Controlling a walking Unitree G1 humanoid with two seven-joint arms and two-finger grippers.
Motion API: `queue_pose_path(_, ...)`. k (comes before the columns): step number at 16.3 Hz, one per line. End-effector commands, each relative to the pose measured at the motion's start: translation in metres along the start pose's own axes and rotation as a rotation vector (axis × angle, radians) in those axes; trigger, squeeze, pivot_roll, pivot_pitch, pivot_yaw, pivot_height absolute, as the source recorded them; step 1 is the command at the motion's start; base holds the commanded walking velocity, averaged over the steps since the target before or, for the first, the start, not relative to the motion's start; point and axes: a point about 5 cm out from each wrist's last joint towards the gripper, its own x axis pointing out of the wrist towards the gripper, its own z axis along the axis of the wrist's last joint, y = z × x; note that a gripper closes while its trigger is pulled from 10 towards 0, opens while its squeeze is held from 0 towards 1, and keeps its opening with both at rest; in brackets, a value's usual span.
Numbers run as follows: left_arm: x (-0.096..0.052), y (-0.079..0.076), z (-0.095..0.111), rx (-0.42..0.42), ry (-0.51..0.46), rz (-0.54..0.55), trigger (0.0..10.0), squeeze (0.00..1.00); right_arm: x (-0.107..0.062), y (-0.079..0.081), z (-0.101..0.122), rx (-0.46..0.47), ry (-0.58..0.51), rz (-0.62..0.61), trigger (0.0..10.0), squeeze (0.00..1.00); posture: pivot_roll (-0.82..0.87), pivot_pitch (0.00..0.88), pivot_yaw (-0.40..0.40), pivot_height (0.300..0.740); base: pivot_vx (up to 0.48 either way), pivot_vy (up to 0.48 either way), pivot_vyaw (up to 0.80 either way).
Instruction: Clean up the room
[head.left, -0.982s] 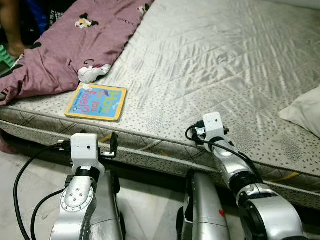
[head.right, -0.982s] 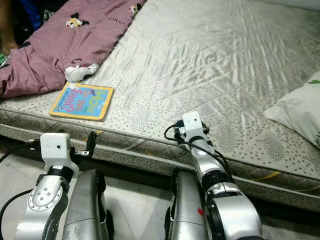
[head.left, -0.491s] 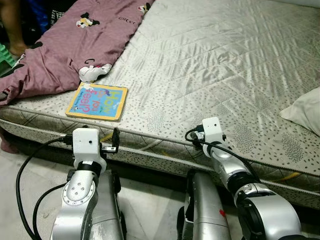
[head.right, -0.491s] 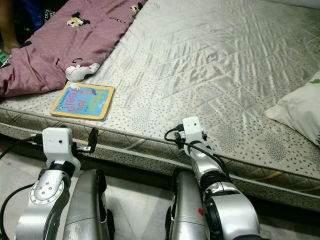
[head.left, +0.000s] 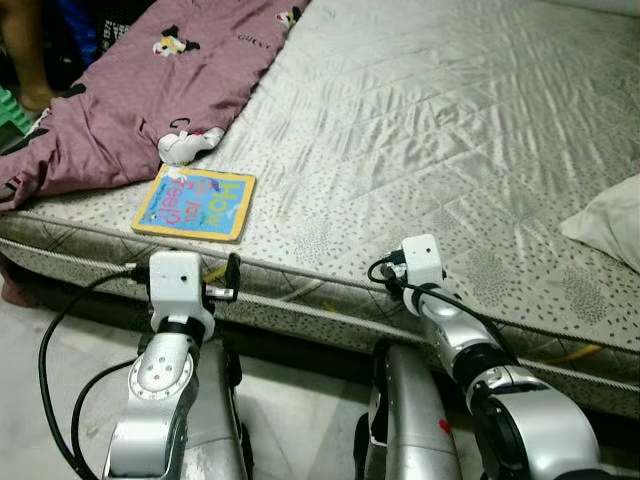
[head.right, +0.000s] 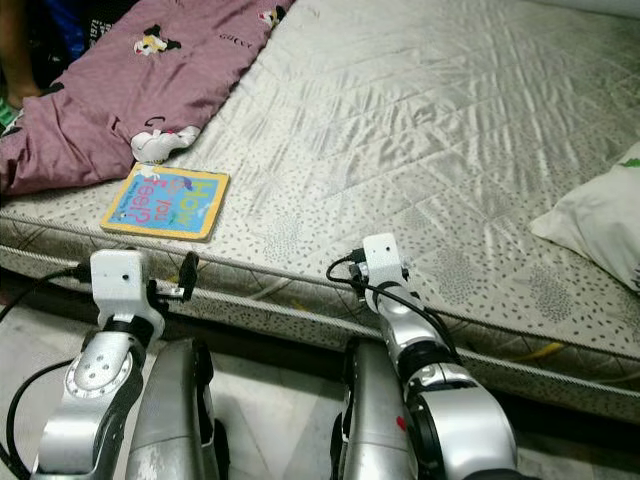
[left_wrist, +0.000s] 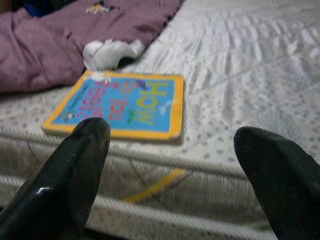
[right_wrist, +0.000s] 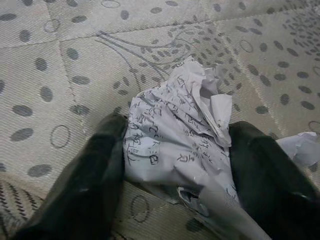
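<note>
A crumpled sheet of paper with writing (right_wrist: 175, 115) lies on the grey dotted mattress (head.left: 420, 120) near its front edge. My right gripper (right_wrist: 172, 150) is shut on it, one black finger pressing each side. My right wrist (head.left: 420, 262) hangs over the mattress edge and hides the paper in the eye views. A children's book with a yellow border and blue cover (head.left: 195, 203) lies flat near the front left of the mattress. My left gripper (left_wrist: 170, 135) is open just in front of the mattress side, pointing at the book (left_wrist: 120, 105).
A purple blanket (head.left: 130, 90) is bunched at the back left, with a small white soft thing (head.left: 185, 145) at its edge by the book. A white pillow (head.left: 610, 220) lies at the right. A person's leg (head.left: 20, 50) stands at the far left. Tiled floor (head.left: 290, 420) lies below.
My right wrist has drawn back a little toward the mattress's front edge. My left gripper has come closer to the mattress side.
</note>
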Motion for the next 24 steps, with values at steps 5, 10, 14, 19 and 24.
queue_pose_path(5,0.007,-0.001,-0.002,-0.011,-0.002,-0.004,10.0,0.00,-0.001,0.007,-0.010,0.011,0.056,0.030,0.0,0.00,0.18,0.059,-0.026,0.500,0.000,0.000,0.00)
queue_pose_path(10,0.012,-0.001,-0.001,-0.023,-0.007,0.003,10.0,0.00,0.000,0.007,-0.006,0.014,0.044,0.040,0.0,0.00,0.17,0.043,-0.026,0.500,0.000,0.000,0.00)
queue_pose_path(14,0.015,-0.002,-0.001,-0.026,-0.011,0.002,10.0,0.00,0.001,0.006,-0.003,0.027,0.036,0.045,0.0,0.00,0.17,0.027,-0.029,0.500,0.000,0.000,0.00)
queue_pose_path(19,0.027,-0.003,0.003,-0.039,-0.036,-0.002,10.0,0.00,0.002,0.006,0.006,0.081,0.015,0.061,0.0,0.00,0.14,0.012,-0.022,0.500,0.000,0.000,0.00)
queue_pose_path(24,0.038,-0.008,0.006,-0.045,-0.058,-0.013,10.0,0.00,0.002,0.004,0.012,0.147,-0.019,0.070,0.0,0.00,0.11,0.000,-0.017,0.500,0.000,0.000,0.00)
